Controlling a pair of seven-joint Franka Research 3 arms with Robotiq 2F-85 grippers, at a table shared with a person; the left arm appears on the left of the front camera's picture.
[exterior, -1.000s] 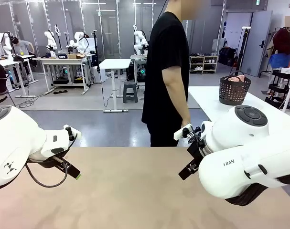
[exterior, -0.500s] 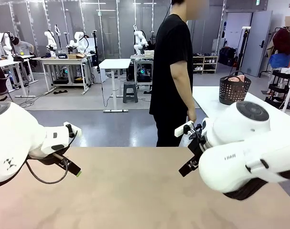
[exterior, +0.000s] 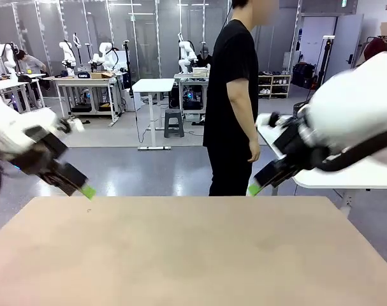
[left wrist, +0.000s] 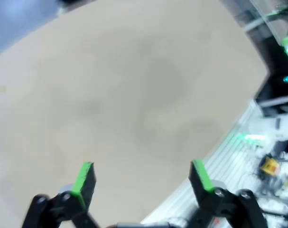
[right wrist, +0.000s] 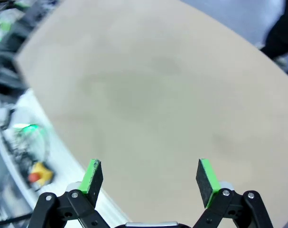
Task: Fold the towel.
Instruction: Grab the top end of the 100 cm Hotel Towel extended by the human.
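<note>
While the table (exterior: 193, 255) lies bare and tan, folding has not begun: 2 arms are rising fast.
Over the far-left corner the left gripper (left wrist: 143, 173) rises, jaws wide, holding nothing; the top between is open room, far and side edges free; the person (exterior: 234, 95) stands side-on beyond; the right gripper (right wrist: 151, 175) hangs far-right, wide, empty too. Where the towel is I cannot tell; next it needs laying flat within reach.

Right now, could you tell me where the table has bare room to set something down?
The tabletop lies bare across its middle and near side, up to the left gripper and the right gripper. It is tighter along the far edge, where both open grippers hang and the person stands beyond.
</note>
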